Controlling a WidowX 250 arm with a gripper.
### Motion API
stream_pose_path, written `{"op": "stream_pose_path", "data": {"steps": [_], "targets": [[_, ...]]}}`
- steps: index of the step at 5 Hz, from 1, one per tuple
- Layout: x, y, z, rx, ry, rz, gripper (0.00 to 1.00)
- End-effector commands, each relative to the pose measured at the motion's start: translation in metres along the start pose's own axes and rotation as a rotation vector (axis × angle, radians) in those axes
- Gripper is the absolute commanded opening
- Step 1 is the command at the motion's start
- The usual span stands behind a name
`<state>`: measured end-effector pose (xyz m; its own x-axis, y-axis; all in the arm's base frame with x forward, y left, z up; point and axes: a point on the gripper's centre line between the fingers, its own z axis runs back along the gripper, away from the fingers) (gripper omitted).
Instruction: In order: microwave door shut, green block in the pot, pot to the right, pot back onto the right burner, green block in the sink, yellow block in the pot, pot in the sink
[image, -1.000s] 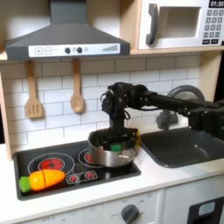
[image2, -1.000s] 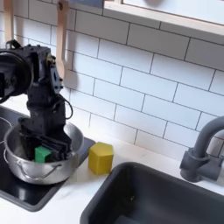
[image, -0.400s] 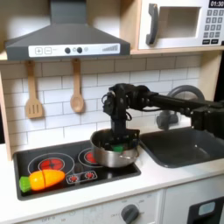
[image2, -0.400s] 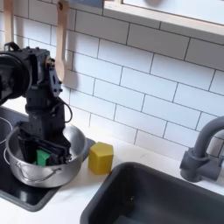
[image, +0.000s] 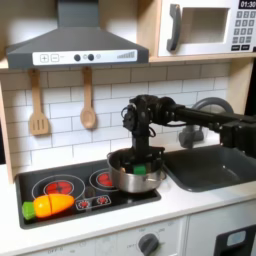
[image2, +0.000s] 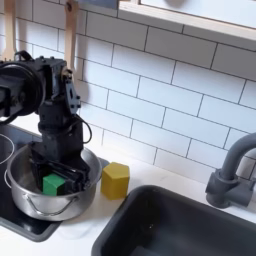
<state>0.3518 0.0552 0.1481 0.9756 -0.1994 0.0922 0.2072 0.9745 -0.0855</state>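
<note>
The steel pot (image: 122, 181) (image2: 28, 198) stands just right of the right burner in both exterior views, close to the stove's edge. My gripper (image: 138, 163) (image2: 57, 172) reaches down into it, fingers spread open. The green block (image: 139, 169) (image2: 53, 184) lies on the pot's bottom low between the fingers. The yellow block (image2: 116, 180) sits on the white counter just right of the pot in the second exterior view. The dark grey sink (image: 216, 170) (image2: 170, 225) lies further right. The microwave door (image: 205, 28) up on the shelf is shut.
An orange toy carrot (image: 52, 204) with a green tip lies at the stove's front left. Two wooden utensils (image: 38, 105) hang on the tiled wall. The dark faucet (image2: 230, 175) curves over the sink's far side. The left burner (image: 62, 187) is bare.
The pot has slid a little to the right with my gripper inside it, nearer the yellow block. The green block has travelled along in the pot.
</note>
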Motion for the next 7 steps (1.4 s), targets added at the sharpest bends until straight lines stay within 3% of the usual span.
{"op": "stream_pose_path", "data": {"steps": [1, 2, 3, 7], "targets": [[-0.001, 0.008, 0.002, 0.023, 0.007, 0.045, 1.0], [-0.002, 0.012, 0.003, 0.042, 0.032, 0.087, 1.0], [0.002, 0.02, 0.013, 0.072, 0.014, 0.107, 1.0], [0.004, 0.05, 0.015, 0.092, 0.024, 0.158, 1.0]]}}
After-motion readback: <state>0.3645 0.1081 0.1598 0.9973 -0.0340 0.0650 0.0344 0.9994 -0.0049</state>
